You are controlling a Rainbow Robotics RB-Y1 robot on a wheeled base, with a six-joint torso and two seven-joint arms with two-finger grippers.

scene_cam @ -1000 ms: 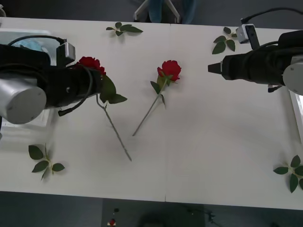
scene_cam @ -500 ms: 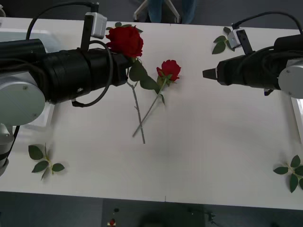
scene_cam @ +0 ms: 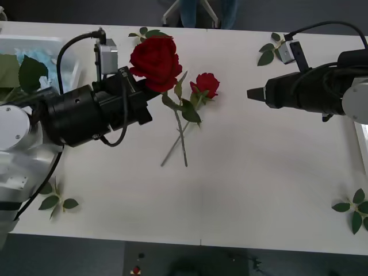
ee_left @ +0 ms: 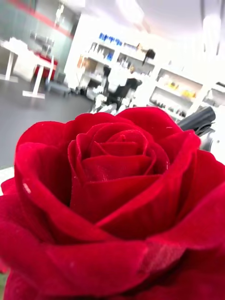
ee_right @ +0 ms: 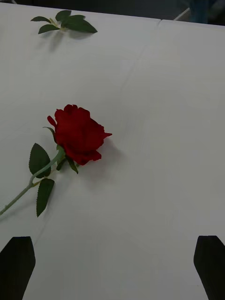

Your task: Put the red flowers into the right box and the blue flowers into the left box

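Left gripper [scene_cam: 142,95] clamped on a red rose [scene_cam: 154,59], lifted above the table [scene_cam: 259,172] with stem hanging down. Second rose [scene_cam: 206,84] lying flat mid-table just beyond. Right gripper [scene_cam: 250,93] hovering near it, fingers [ee_right: 17,262] spread apart, holding nothing. Blue flowers [scene_cam: 33,57] in the left box [scene_cam: 63,41].

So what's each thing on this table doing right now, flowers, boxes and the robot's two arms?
Held rose: lifted off the table, gripped by the left end effector.
Second rose: lying flat on the table, untouched.
Right end effector: open, empty, hovering near the second rose.
Blue flowers: already in the left box.
Right box: just its edge visible, contents hidden.
Leaf sprigs: loose on the table.
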